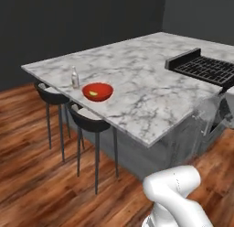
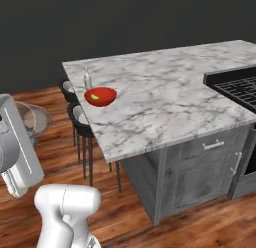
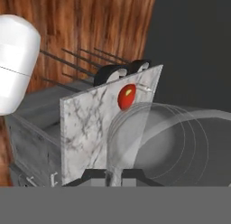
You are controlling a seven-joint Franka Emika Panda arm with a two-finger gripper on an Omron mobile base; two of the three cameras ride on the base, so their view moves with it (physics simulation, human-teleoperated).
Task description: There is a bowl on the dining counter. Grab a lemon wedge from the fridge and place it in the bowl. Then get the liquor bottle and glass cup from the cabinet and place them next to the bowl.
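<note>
The glass cup (image 3: 180, 142) is a clear, colourless tumbler with thin walls; in the hand view its rim and ringed wall arc across the lower right, and the gripper (image 3: 113, 174) is pinched narrow on that rim, one dark tip either side of the glass. In the right base view the same cup (image 2: 34, 119) hangs at the far left, over the floor and well apart from the counter (image 2: 165, 102), beside the white hand. In the left base view it appears as a faint transparent shape (image 1: 208, 112) at the right, off the counter's near edge. The bowl (image 1: 97, 91) is wide, shallow, glossy and red, and stands near the slab's left edge above the stools; the lemon wedge (image 1: 93, 93), a tiny yellow-green sliver, lies inside it. The bottle (image 1: 74, 78), slim with a pale neck (label detail too small to read), stands upright just beside the bowl on its far left side. The counter (image 1: 151, 89) is a white marble slab with grey veins, carrying a black grated cooktop (image 1: 203, 67) at its right end. Below the slab are grey wood-grain drawer units (image 2: 200, 167) with pale bar handles. Two black stools (image 1: 89, 121) with thin metal legs sit under the left edge, on a glossy plank wood floor (image 1: 32, 175).
</note>
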